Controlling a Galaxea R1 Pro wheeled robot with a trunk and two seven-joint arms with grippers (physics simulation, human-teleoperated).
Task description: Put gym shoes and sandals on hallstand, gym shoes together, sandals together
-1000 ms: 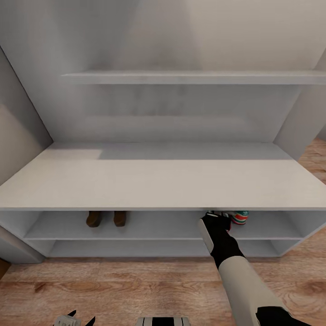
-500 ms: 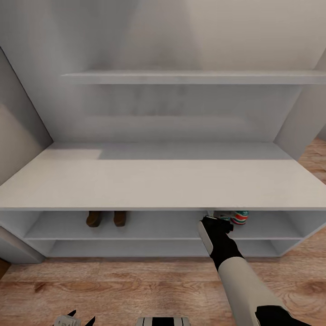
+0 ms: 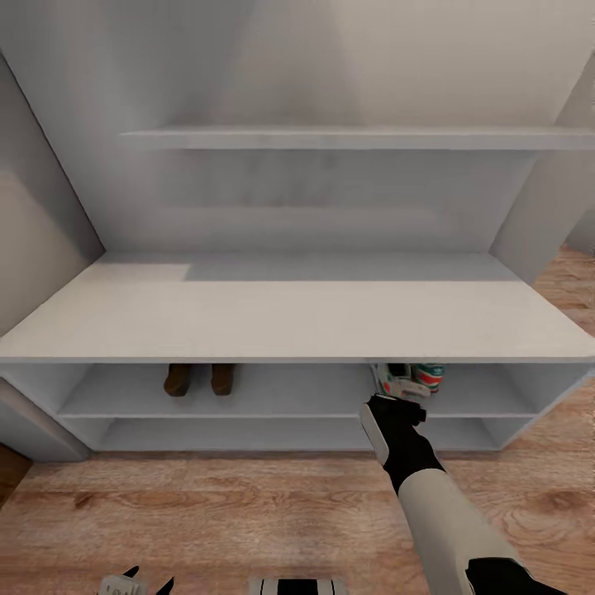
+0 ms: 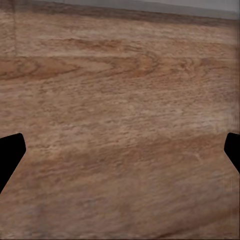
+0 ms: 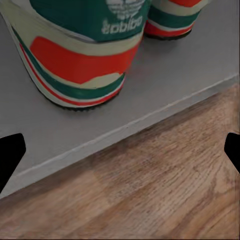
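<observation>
The two gym shoes stand side by side, heels outward, on the upper low shelf of the hallstand, at its right: one close to the front edge, the other beside it. My right gripper is open just in front of the nearer heel, over the shelf edge, holding nothing. The two sandals sit together on the same shelf, left of centre. My left gripper hangs open over the corridor floor.
A floating shelf runs across the back panel above the bench top. The hallstand's side panels close both ends. Wood plank floor stretches between me and the unit.
The head view has shifted, so the hallstand sits higher in the picture. My right gripper has drawn back out of the shelf, leaving the nearer gym shoe standing there.
</observation>
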